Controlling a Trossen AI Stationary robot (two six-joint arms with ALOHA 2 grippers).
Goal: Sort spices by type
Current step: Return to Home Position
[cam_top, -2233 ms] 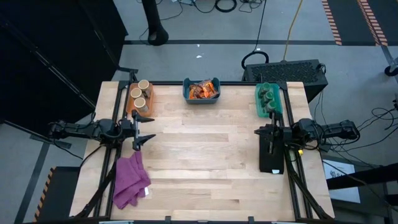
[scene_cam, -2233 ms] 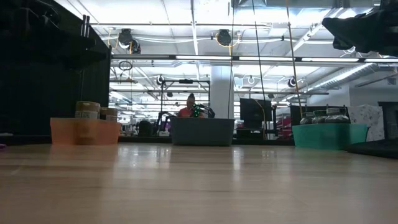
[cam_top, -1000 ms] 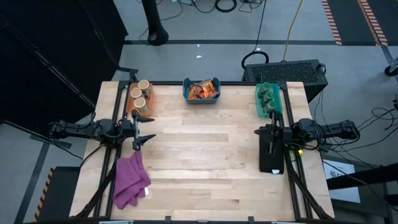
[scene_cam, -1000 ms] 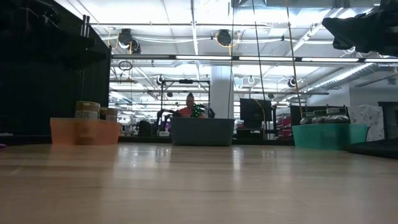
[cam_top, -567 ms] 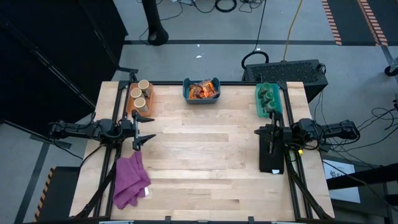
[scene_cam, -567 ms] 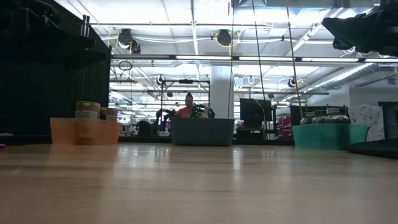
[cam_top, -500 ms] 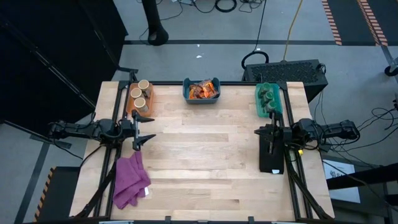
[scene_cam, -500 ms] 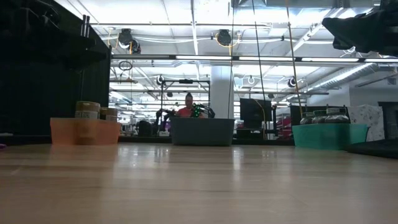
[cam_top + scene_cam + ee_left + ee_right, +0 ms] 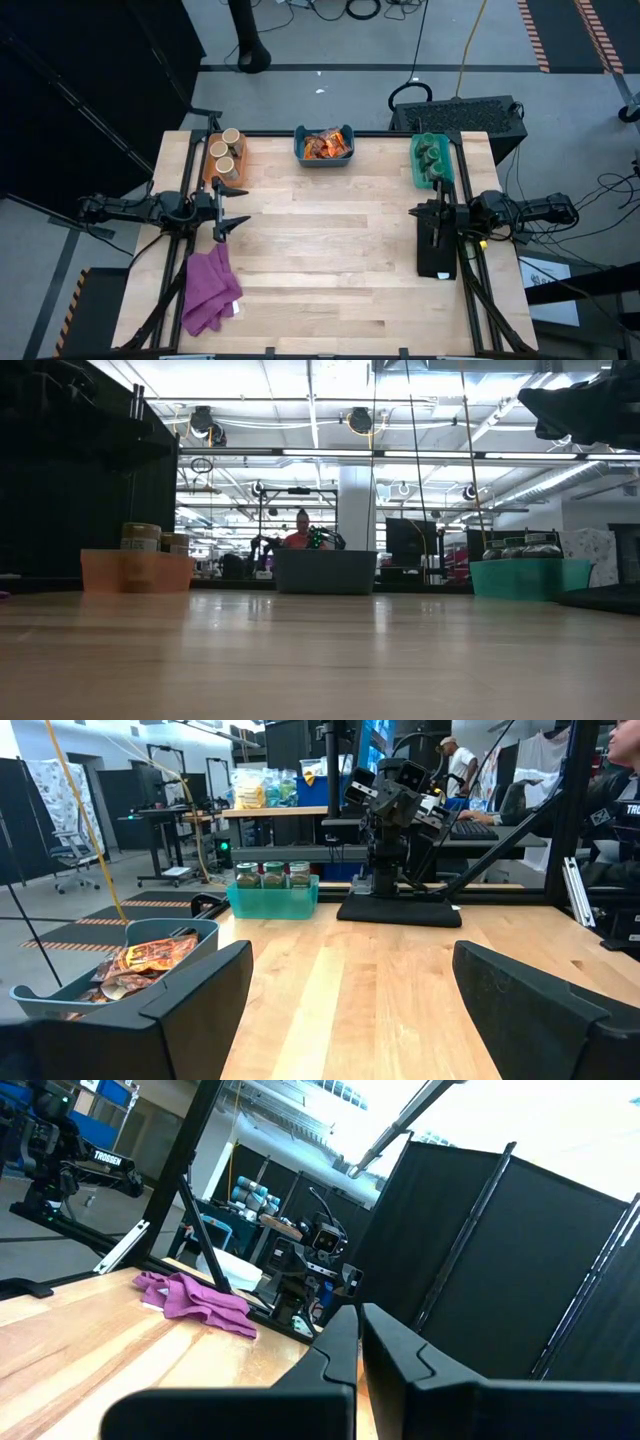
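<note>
The spices sit sorted in three bins along the far edge. Tan jars with cream tops (image 9: 226, 152) stand in the orange bin (image 9: 213, 170). Orange-and-dark packets (image 9: 325, 143) lie in the blue bin (image 9: 324, 158). Dark-green jars (image 9: 432, 154) stand in the teal bin (image 9: 417, 170). My left gripper (image 9: 236, 206) hovers open near the table's left edge, in front of the orange bin, and holds nothing. My right gripper (image 9: 420, 212) is shut and empty near the right edge, in front of the teal bin. In the left wrist view the packets (image 9: 150, 960) and green jars (image 9: 272, 875) show.
A purple cloth (image 9: 208, 290) lies crumpled at the near left corner. A black folded cloth (image 9: 437, 255) lies under the right arm by the right edge. The bare wooden table (image 9: 330, 250) stretches between the two arms. A person shows in the room far behind the blue bin (image 9: 325, 572).
</note>
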